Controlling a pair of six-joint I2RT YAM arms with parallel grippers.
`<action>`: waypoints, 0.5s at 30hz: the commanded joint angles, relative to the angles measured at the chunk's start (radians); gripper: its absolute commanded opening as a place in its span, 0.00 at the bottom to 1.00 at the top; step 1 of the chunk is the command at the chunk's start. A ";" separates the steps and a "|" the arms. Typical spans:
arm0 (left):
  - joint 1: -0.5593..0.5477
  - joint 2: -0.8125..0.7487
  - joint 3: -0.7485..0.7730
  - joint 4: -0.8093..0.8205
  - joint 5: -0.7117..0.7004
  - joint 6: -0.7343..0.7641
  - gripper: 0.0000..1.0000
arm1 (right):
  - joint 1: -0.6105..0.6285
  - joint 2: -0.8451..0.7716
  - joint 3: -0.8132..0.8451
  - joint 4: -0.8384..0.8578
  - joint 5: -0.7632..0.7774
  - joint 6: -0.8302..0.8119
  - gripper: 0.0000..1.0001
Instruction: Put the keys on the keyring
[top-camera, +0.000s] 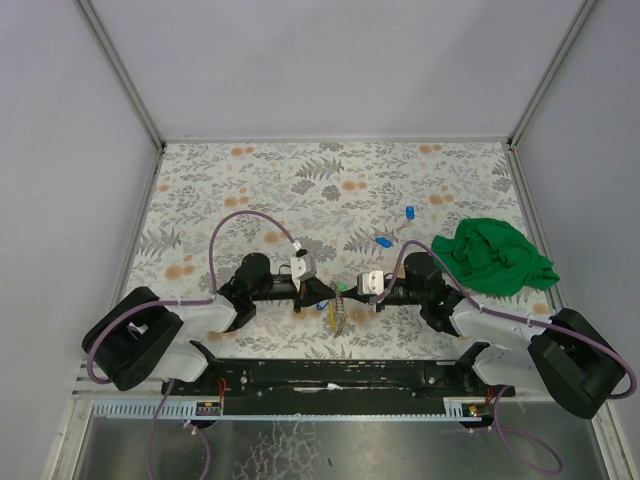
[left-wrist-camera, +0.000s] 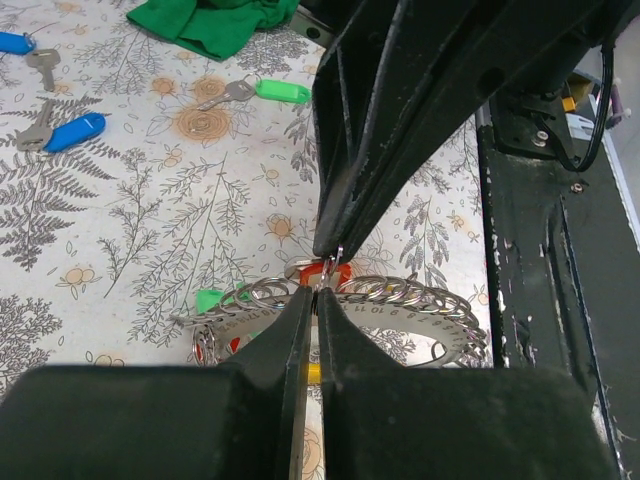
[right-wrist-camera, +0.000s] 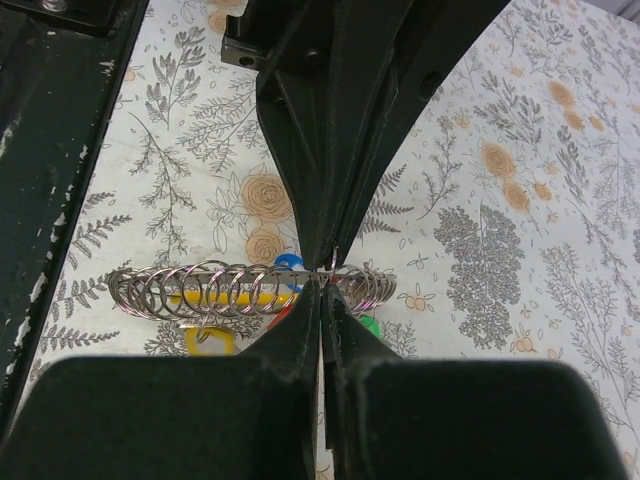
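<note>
**A:** Any readable text anywhere?

**B:** Just tiny stamped characters along the flat band of the keyring (left-wrist-camera: 400, 312), lower middle of the left wrist view. Look like numbers, but too small to make out. Nothing else legible.

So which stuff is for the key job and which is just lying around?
For the job: keyring, blue keys, green key, left gripper and right gripper, both pinching it.
Just lying about: green cloth.
</note>
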 joint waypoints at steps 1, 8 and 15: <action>0.000 -0.023 0.042 0.017 -0.080 -0.056 0.00 | 0.016 -0.038 -0.002 0.024 -0.001 -0.039 0.00; 0.001 -0.053 0.045 -0.007 -0.108 -0.078 0.00 | 0.021 -0.051 -0.003 0.007 0.020 -0.060 0.00; 0.003 -0.062 0.041 0.006 -0.115 -0.102 0.00 | 0.027 -0.040 0.000 -0.003 0.049 -0.074 0.00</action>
